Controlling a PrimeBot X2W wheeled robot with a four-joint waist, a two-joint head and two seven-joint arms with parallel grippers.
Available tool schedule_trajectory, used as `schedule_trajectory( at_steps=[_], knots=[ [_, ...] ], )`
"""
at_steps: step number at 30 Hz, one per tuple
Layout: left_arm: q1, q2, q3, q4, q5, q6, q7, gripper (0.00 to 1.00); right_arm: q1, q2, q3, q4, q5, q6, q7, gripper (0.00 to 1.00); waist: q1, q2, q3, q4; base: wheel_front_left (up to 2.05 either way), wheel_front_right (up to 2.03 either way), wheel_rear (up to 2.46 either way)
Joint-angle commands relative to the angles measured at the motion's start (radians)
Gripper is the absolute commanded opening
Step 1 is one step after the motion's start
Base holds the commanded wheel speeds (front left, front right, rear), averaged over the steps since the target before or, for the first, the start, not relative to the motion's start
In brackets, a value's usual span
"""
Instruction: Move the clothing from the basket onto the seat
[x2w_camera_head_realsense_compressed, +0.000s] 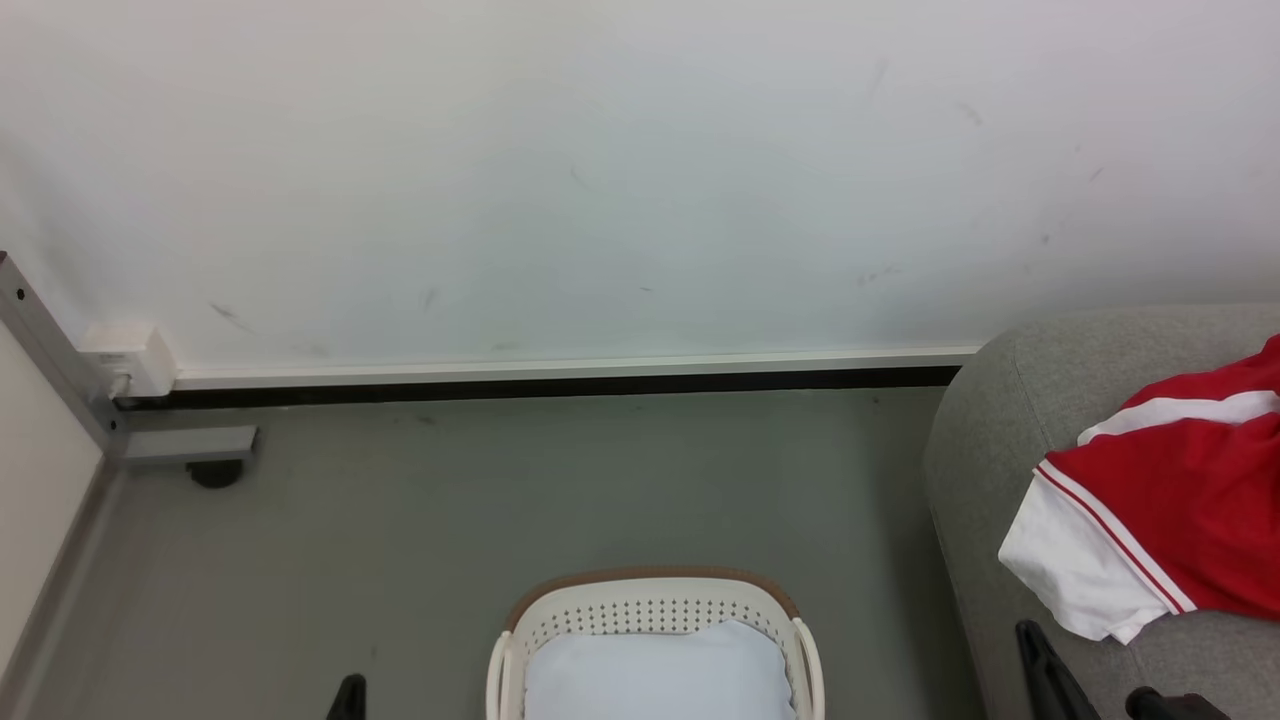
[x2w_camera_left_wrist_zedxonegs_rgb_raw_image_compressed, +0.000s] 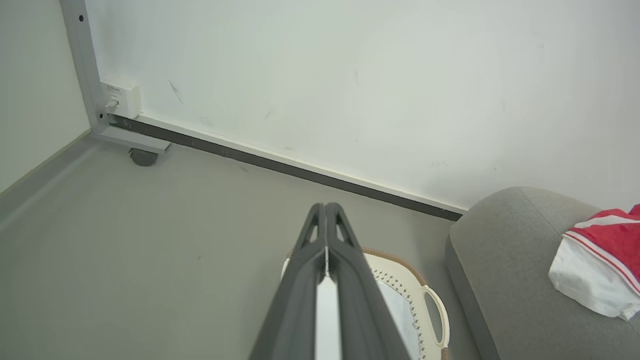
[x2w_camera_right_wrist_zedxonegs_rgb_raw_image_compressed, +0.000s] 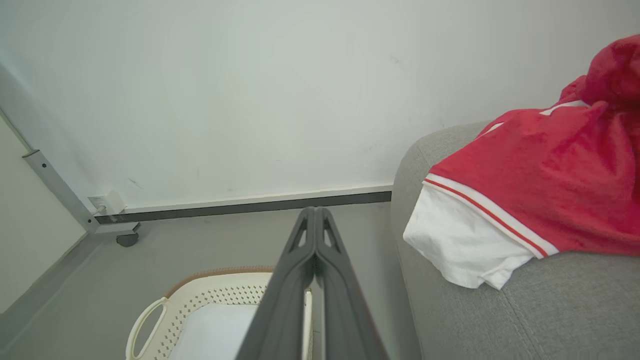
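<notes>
Red clothing (x2w_camera_right_wrist_zedxonegs_rgb_raw_image_compressed: 550, 190) — near right end effector (x2w_camera_right_wrist_zedxonegs_rgb_raw_image_compressed: 315, 212)

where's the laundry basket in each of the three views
Head view: laundry basket at bottom centre, cut off by the lower edge.
Left wrist view: basket at the bottom, right of centre, partly behind the shut left claw.
Right wrist view: basket at bottom left, partly behind the shut right claw.
Shared landmark: white wall box at the skirting.

Red clothing (x2w_camera_head_realsense_compressed: 1190, 480) (white stripes, white sleeve trim) lies crumpled on grey seat (x2w_camera_head_realsense_compressed: 985, 470). White perforated basket (x2w_camera_head_realsense_compressed: 650, 605) on floor, brown rim.
</notes>
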Motion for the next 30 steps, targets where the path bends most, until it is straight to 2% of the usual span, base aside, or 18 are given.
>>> schedule_trajectory(
  at_steps=[1,30],
  knots=[
    [-0.026,0.003,0.009,-0.014,-0.05,-0.002,0.009,0.0,-0.023,-0.005,-0.011,-0.021,0.05,0.0,0.01,0.0,0.0,-0.0001,0.001,0.0,0.0,0.0,0.0],
    [-0.098,-0.005,0.051,-0.016,-0.491,-0.008,0.128,0.0,-0.056,-0.008,-0.076,-0.056,0.518,-0.001,0.132,0.0,0.0,-0.0001,0.012,0.003,0.0,0.0,0.0]
  ],
)
